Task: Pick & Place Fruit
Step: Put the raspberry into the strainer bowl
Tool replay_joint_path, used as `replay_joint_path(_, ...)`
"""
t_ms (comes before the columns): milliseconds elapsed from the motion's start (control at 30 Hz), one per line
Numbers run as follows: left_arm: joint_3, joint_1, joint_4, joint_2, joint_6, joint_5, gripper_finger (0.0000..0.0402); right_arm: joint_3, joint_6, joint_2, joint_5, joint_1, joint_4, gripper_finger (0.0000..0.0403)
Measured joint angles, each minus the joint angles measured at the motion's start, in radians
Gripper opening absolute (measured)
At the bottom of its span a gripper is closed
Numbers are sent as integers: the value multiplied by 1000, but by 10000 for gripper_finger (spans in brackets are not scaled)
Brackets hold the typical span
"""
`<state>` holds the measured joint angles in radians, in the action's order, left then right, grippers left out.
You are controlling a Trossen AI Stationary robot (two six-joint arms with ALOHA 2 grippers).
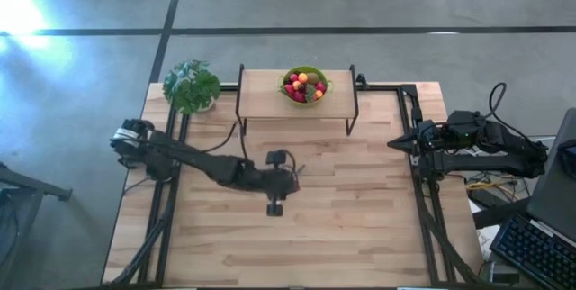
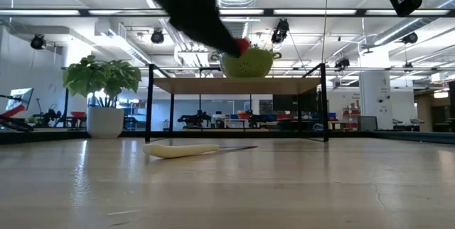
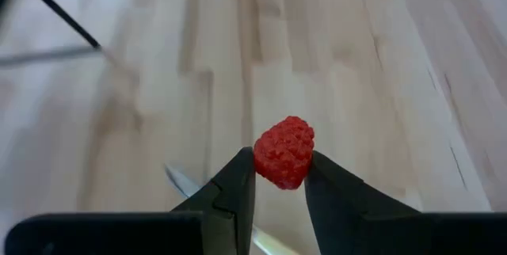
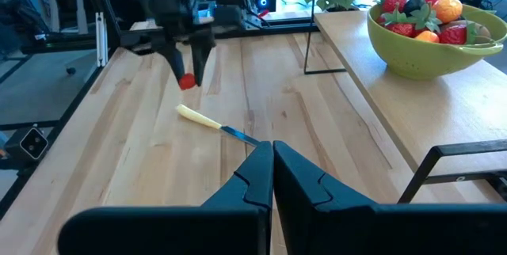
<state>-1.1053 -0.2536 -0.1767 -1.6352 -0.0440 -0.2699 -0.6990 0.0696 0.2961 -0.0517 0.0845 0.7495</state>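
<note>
My left gripper (image 3: 281, 166) hangs over the middle of the table (image 1: 360, 227), shut on one small red, bumpy berry (image 3: 285, 150). The low view shows that berry (image 2: 242, 45) well above the tabletop. More fruit, red, dark and orange pieces, lies in a green bowl (image 1: 306, 87) that stands on a raised wooden shelf (image 1: 265, 96) at the far side. From the right wrist view the bowl (image 4: 432, 45) appears heaped. My right gripper (image 4: 272, 160) waits shut at the table's right edge (image 1: 396, 143), touching nothing. My left gripper pinches the red berry (image 3: 287, 154) between its two fingertips (image 3: 242, 172), one on each side of it. The fingers point down at it from above (image 4: 190, 65). The berry is lifted clear of the table and sticks out past the tips.
A pale-handled knife (image 2: 181, 150) lies flat on the table below the left gripper, blade toward the right (image 4: 214, 122). A leafy potted plant (image 1: 192, 86) stands at the far left corner. The shelf's black legs (image 1: 352, 114) stand on the table.
</note>
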Motion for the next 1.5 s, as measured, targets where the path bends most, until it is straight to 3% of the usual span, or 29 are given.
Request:
replay_joint_path(300,-244,138,-97,1,124,-19,99,0,0,0,0,0,0,8)
replay_joint_path(567,-409,303,-112,-12,120,-21,99,0,0,0,0,0,0,8)
replay_joint_path(1033,-446,526,-76,-13,87,-52,99,0,0,0,0,0,0,8)
replay_joint_path(1500,-439,560,4,-87,133,-90,99,0,0,0,0,0,0,8)
